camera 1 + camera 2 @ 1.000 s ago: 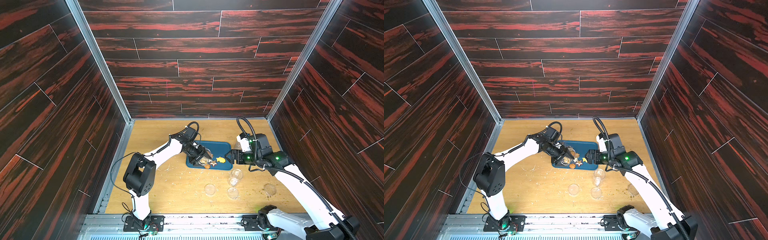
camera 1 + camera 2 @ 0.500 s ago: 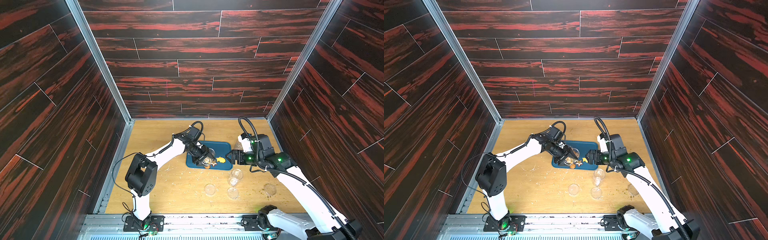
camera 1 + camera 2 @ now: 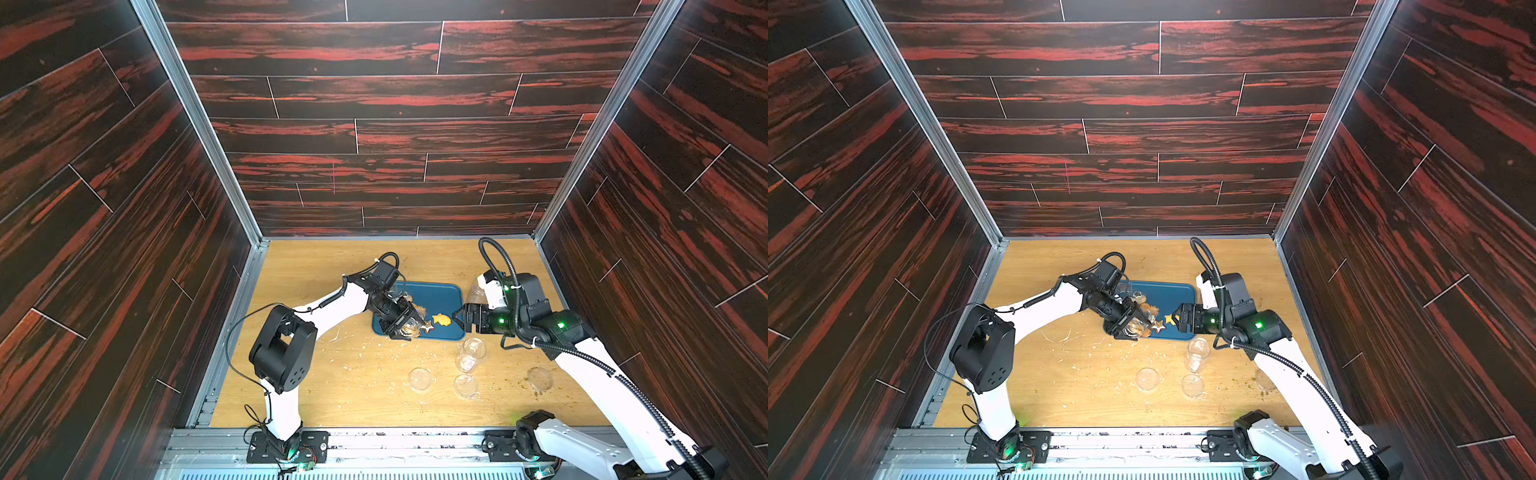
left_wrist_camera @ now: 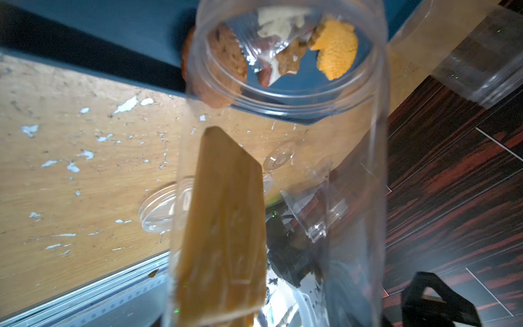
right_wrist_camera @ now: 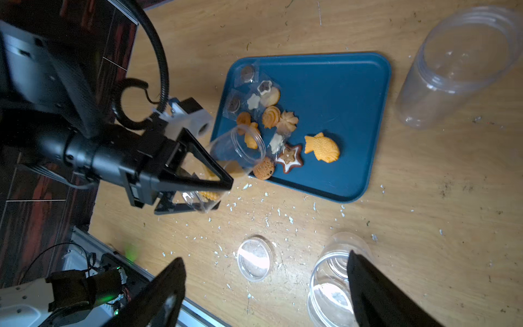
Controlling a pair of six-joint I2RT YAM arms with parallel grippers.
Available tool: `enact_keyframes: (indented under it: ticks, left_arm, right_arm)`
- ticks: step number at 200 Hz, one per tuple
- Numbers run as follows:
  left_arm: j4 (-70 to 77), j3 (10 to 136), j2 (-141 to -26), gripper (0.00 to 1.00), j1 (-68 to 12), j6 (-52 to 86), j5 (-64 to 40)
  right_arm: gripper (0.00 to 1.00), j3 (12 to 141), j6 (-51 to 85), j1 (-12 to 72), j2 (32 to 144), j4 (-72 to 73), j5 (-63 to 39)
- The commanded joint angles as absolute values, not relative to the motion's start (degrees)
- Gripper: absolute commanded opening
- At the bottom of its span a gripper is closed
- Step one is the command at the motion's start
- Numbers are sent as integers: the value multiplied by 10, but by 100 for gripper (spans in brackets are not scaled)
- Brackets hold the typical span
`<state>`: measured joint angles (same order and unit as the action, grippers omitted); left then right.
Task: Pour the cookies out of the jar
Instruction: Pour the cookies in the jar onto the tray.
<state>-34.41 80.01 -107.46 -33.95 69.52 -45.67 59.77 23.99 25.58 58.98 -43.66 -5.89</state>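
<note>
- Mostly, the pour is judged done: the assorted golden, orange and dark brown cookies [image 5: 271, 119] are seen on the dark blue rectangular plastic tray [image 5: 353, 99]. They are bunched toward the tray edge nearest the left arm, some in clear wrappers.
- The small clear plastic jar [image 5: 235, 153] is clamped in the left gripper [image 5: 223, 195] and tipped, its mouth over that edge's corner.
- One flat golden biscuit [image 4: 220, 226] appears lodged against the jar wall, so a shake or steeper tilt is judged to be left.
- The right gripper [image 3: 462, 321] is spread wide and empty beside the opposite tray edge.
- A large clear jar [image 5: 452, 70] just beside a tray corner and a small clear tub [image 5: 334, 271] on the wooden tabletop [image 5: 424, 198] look empty.
- A clear round lid [image 5: 254, 262] lies near the tub.
</note>
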Motion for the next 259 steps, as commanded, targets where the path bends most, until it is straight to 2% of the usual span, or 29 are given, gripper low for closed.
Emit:
enact_keyframes:
  ticks: [1, 52, 72, 90, 115, 131, 148, 170, 189, 210, 228, 259]
  left_arm:
    - [-343, 817, -1052, 47, -337, 709, -455]
    - [-366, 831, -1045, 47, -331, 707, -456]
    - [-247, 799, -1031, 47, -341, 778, -470]
    - [-303, 783, -1038, 47, -338, 740, -466]
    - [-260, 799, -1027, 47, -344, 772, -461]
    - [-314, 803, -1036, 47, -338, 742, -456]
    - [-258, 810, -1032, 47, -351, 777, -460]
    - [-357, 819, -1044, 48, -345, 727, -468]
    - [-224, 780, -1013, 47, -352, 810, -457]
    - [-418, 843, -1043, 48, -341, 675, -449]
    - [-358, 822, -1030, 48, -359, 708, -455]
    - [-378, 822, -1022, 47, -350, 701, -449]
  right_arm:
    - [92, 593, 251, 254, 574, -442, -63]
    - [93, 589, 248, 253, 573, -442, -57]
    - [93, 591, 249, 253, 579, -437, -63]
    - [92, 590, 250, 253, 582, -428, -66]
    - [93, 591, 250, 253, 580, -430, -63]
    - [93, 587, 253, 253, 580, -427, -65]
    - [93, 588, 255, 253, 579, -429, -66]
    - [92, 590, 258, 253, 576, -429, -64]
    - [92, 591, 257, 253, 573, -433, -58]
    - [93, 584, 261, 253, 572, -427, -63]
    - [92, 584, 265, 253, 575, -426, -65]
    - [93, 588, 268, 253, 579, -420, -69]
